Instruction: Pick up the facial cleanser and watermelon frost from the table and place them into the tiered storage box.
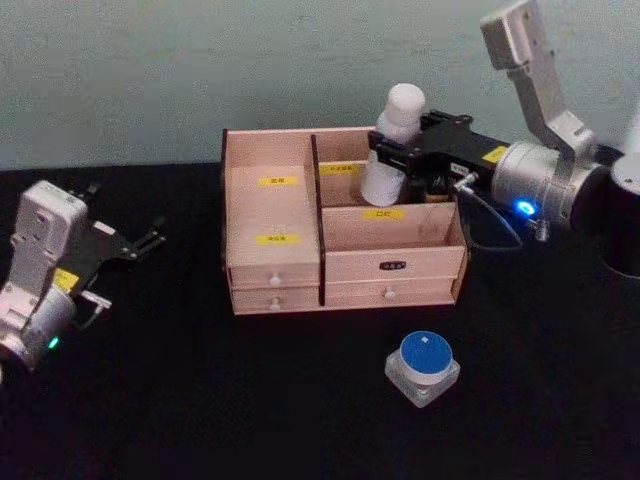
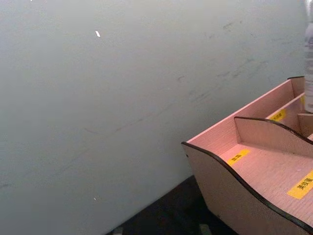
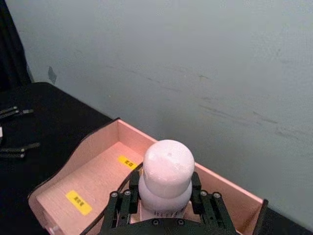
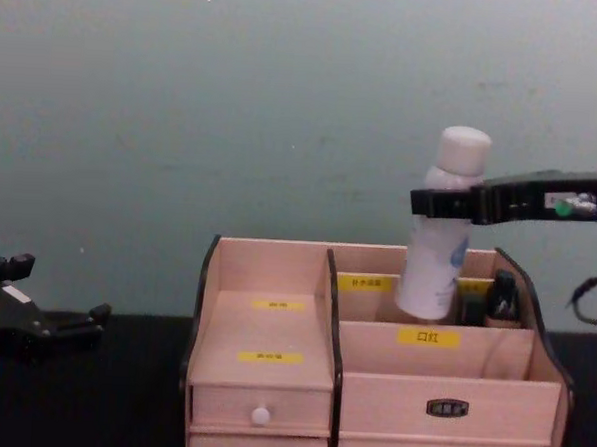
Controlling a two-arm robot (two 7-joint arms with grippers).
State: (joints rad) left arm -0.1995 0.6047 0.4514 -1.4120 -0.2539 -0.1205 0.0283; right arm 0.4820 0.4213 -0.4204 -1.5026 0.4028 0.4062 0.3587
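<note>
My right gripper is shut on the facial cleanser, a white bottle with a rounded cap. The bottle is slightly tilted, and its base dips into the back right compartment of the tiered storage box. The chest view shows the fingers clamped on the bottle just below its shoulder. From the right wrist the cap rises above the gripper. The watermelon frost, a small white jar with a blue lid, stands on the table in front of the box. My left gripper rests open at the far left.
The black table runs back to a pale green wall close behind the box. A small dark item stands in the back right compartment beside the bottle. The box has stepped tiers with yellow labels and white-knobbed drawers.
</note>
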